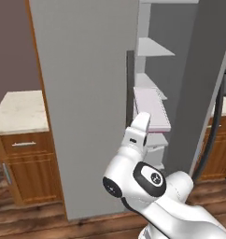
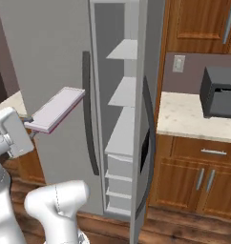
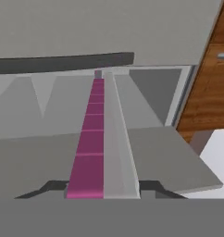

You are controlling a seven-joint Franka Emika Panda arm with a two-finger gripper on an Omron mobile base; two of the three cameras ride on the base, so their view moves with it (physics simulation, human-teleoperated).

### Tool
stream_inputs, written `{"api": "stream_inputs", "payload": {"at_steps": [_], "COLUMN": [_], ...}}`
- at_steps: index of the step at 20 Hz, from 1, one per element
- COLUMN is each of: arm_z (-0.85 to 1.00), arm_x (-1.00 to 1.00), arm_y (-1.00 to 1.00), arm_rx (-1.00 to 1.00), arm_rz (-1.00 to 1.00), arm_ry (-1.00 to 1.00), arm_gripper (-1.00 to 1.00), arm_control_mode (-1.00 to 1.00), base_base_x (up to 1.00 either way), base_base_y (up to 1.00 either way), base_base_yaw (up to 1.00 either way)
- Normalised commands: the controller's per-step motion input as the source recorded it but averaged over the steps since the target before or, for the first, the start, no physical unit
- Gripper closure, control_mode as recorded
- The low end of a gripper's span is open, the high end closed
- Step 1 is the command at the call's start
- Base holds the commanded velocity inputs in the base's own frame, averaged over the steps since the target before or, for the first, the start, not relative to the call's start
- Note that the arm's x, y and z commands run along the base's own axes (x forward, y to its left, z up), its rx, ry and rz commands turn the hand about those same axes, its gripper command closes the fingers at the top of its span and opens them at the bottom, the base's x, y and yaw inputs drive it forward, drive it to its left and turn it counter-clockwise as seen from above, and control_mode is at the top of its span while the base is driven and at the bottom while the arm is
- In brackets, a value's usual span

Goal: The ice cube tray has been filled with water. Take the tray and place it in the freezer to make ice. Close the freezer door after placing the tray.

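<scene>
The ice cube tray [image 2: 55,110] is a thin pale lavender slab with a magenta underside, held level in the air at about mid-shelf height. My gripper [image 2: 30,125] is shut on its near end. The tray's far end points at the freezer [image 2: 123,95], whose pale shelves and drawers are exposed. In the left base view the tray [image 1: 152,109] overlaps the middle shelves above my hand. The hand view looks along the tray [image 3: 97,134] from my gripper [image 3: 103,190] toward the shelves. The freezer door [image 2: 151,57] stands wide open, edge-on, with its dark handle and black panel.
The fridge's other plain grey door [image 1: 87,93] is shut, with a dark bar handle [image 2: 89,114] just beside the tray. A stone counter on wood cabinets [image 1: 19,112] lies to the left. To the right a counter [image 2: 194,116] carries a dark microwave [image 2: 221,93].
</scene>
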Motion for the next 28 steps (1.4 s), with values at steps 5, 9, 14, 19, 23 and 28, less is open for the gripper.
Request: {"api": "stream_inputs", "payload": {"at_steps": [5, 9, 14, 19, 23, 28], "arm_z": [0.0, 0.0, 0.0, 0.0, 0.0, 0.0], "arm_x": [0.0, 0.0, 0.0, 0.0, 0.0, 0.0], "arm_y": [0.0, 0.0, 0.0, 0.0, 0.0, 0.0], "arm_rx": [0.0, 0.0, 0.0, 0.0, 0.0, 0.0], "arm_rz": [0.0, 0.0, 0.0, 0.0, 0.0, 0.0], "arm_ry": [0.0, 0.0, 0.0, 0.0, 0.0, 0.0], "arm_gripper": [1.0, 1.0, 1.0, 1.0, 1.0, 1.0], "arm_control_mode": [1.0, 1.0, 1.0, 1.0, 1.0, 1.0], "base_base_x": [0.29, 0.41, 0.27, 0.17, 0.18, 0.27], "base_base_y": [0.24, 0.19, 0.04, 0.02, 0.01, 0.01], "base_base_yaw": [-0.26, -0.16, -0.12, -0.11, -0.1, -0.09]}}
